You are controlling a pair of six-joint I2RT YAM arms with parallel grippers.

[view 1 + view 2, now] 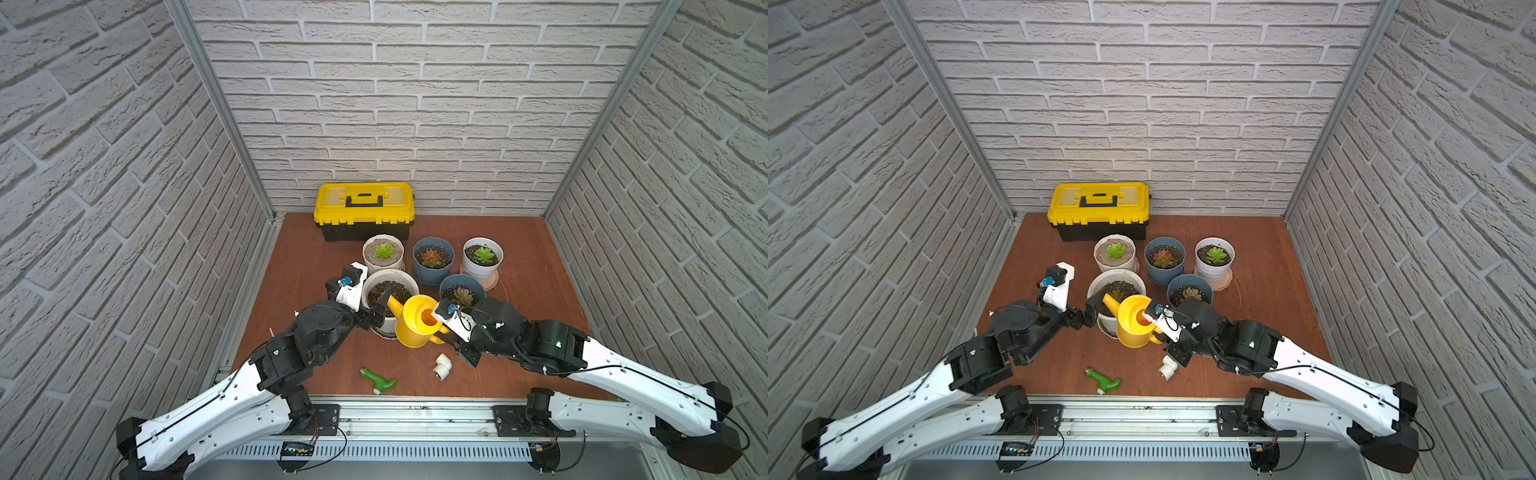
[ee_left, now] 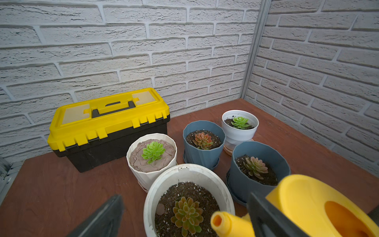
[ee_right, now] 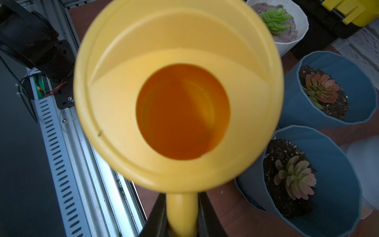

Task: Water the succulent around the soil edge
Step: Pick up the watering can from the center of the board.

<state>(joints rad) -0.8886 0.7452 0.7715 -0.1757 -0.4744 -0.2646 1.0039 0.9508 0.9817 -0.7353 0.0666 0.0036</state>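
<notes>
Brown tabletop (image 1: pixel 540 311), watering can (image 1: pixel 415 332), spout (image 1: pixel 395 305) aimed over soil (image 2: pixel 194 190) in white pot (image 2: pixel 184 170), right hand (image 3: pixel 182 217) gripping handle (image 3: pixel 182 203), left hand (image 2: pixel 184 203) wide.

walls: pale grey faux-brick panels on three sides, back wall (image 1: pixel 415 104), left wall (image 1: pixel 104 166), right wall (image 1: pixel 685 187) | corners: slim aluminium posts (image 1: pixel 225 112) | bench (image 1: pixel 299 266): reddish-brown wood-grain board | front: aluminium rail (image 1: pixel 415 419), slotted duct (image 1: pixel 395 451) just below | light: soft, even, possibly from overhead

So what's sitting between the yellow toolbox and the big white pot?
A ribbed cream pot holding a green succulent, clear in both top views.
</notes>
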